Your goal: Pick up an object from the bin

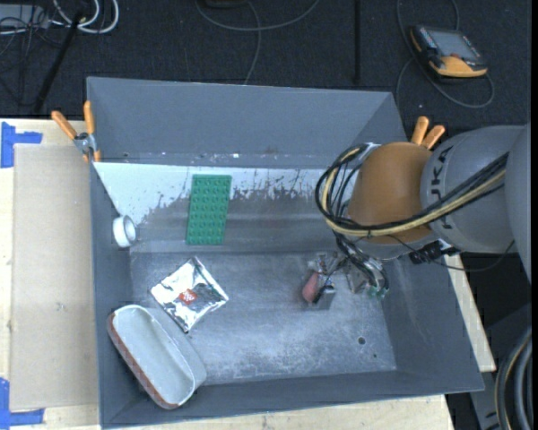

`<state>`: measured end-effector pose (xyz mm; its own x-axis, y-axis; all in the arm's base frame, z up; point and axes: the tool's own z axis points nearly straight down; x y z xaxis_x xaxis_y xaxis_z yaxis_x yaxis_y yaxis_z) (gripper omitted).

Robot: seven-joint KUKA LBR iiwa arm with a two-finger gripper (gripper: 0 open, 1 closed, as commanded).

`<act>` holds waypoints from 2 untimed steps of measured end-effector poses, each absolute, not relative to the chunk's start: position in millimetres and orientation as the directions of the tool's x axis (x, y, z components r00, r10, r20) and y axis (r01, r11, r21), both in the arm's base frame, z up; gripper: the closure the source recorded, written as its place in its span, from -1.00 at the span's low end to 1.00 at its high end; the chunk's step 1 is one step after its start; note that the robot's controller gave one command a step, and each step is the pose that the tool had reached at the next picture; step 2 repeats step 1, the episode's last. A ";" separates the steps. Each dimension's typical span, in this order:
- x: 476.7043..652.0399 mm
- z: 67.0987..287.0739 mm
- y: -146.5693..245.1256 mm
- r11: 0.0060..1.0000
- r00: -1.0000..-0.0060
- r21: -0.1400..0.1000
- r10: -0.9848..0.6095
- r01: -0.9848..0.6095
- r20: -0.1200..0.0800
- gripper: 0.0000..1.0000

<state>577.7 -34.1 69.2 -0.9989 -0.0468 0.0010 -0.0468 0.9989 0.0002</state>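
Observation:
My gripper (328, 283) is low over the bin floor, right of the middle, under the arm's orange cover. A small reddish-brown object (310, 286) lies right against its left side; whether it is gripped cannot be made out. A crumpled silver foil packet (189, 295) with a red mark lies on the floor well to the left.
A green studded plate (207, 209) leans on the back wall. A small white round thing (124, 231) sits by the left wall. An oval white dish with a reddish rim (154, 355) lies in the front left corner. The arm covers the bin's right side.

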 end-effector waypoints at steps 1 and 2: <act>540.3 231.7 -29.6 0.992 -0.991 -0.001 -0.130 -0.130 -0.008 1.00; 540.3 231.7 -29.6 0.992 -0.991 -0.001 -0.130 -0.130 -0.008 1.00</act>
